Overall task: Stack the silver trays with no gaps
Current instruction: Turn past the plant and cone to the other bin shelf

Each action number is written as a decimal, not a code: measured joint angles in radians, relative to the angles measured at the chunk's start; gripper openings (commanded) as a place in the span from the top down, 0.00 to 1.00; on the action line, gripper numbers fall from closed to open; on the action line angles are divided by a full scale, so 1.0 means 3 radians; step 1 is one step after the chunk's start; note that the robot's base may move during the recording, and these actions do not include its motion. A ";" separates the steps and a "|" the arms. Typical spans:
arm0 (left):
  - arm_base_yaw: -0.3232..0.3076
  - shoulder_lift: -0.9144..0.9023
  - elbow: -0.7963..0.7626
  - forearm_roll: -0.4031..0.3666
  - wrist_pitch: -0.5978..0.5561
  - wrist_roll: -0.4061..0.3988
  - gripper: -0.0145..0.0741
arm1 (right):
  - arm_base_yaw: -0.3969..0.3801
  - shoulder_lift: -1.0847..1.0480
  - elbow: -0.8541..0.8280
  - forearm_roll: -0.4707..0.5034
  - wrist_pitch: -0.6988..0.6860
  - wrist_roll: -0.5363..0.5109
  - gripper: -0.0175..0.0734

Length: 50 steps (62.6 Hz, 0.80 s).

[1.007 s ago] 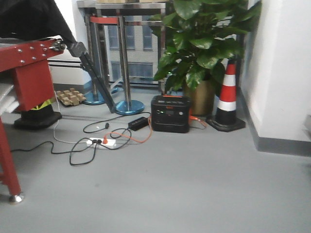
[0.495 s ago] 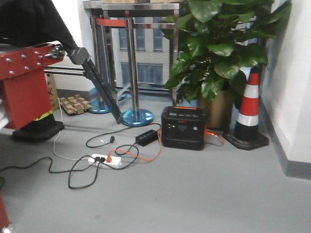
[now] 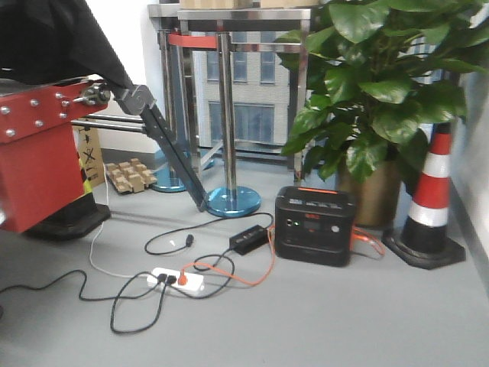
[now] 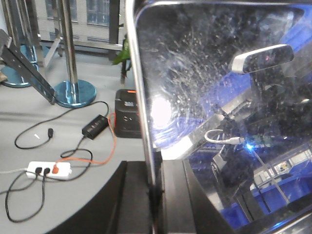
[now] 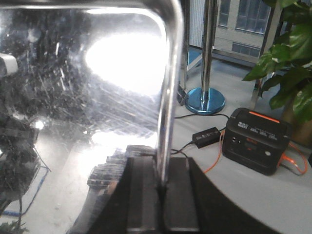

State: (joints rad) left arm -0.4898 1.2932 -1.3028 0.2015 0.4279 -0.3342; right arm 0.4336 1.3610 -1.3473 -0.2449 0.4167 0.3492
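Note:
A silver tray (image 4: 209, 83) fills the right of the left wrist view, held up off the floor with its shiny scratched bottom facing the camera. My left gripper (image 4: 155, 200) is shut on its rim (image 4: 138, 97). The same tray (image 5: 83, 83) fills the left of the right wrist view. My right gripper (image 5: 163, 192) is shut on its rim (image 5: 168, 87). Whether this is a single tray or several nested ones cannot be told. The front view shows no tray and no gripper.
Ahead on the grey floor: a black power station (image 3: 314, 225), a white power strip (image 3: 177, 279) with loose cables, chrome stanchions (image 3: 227, 115), a potted plant (image 3: 382, 99), a traffic cone (image 3: 428, 202). A red frame (image 3: 38, 153) stands at the left.
The front view has shifted: the power station, plant and cone slid right and grew larger, and the red frame slid towards the left edge.

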 measured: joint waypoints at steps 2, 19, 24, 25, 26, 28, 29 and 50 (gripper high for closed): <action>0.0000 0.0000 0.0000 0.0000 0.0000 0.0000 0.85 | 0.0000 0.0000 0.0000 0.0000 0.0000 0.0000 0.88; 0.0000 0.0000 0.0000 0.0006 0.0000 0.0000 0.85 | 0.0000 0.0000 0.0000 0.0000 -0.0013 0.0000 0.88; 0.0000 0.0000 0.0000 0.0006 0.0000 0.0000 0.85 | 0.0000 0.0000 0.0000 0.0000 -0.0013 0.0000 0.88; 0.0000 0.0000 0.0000 0.0006 0.0000 0.0000 0.85 | 0.0000 0.0000 0.0000 0.0000 -0.0013 0.0000 0.88; 0.0000 0.0000 0.0000 0.0006 0.0000 0.0000 0.85 | 0.0000 0.0000 0.0000 0.0000 -0.0013 0.0000 0.88; 0.0000 0.0000 0.0000 0.0006 0.0000 0.0000 0.85 | 0.0000 0.0000 0.0000 0.0000 -0.0013 0.0000 0.88; 0.0000 0.0000 0.0000 0.0006 0.0000 0.0000 0.85 | 0.0000 0.0000 0.0000 0.0000 -0.0013 0.0000 0.88; 0.0000 0.0000 0.0000 0.0006 0.0000 0.0000 0.85 | 0.0000 0.0000 0.0000 0.0000 -0.0037 0.0000 0.88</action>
State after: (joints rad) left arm -0.4898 1.2932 -1.3028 0.2033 0.4279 -0.3342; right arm 0.4336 1.3610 -1.3473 -0.2449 0.4055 0.3492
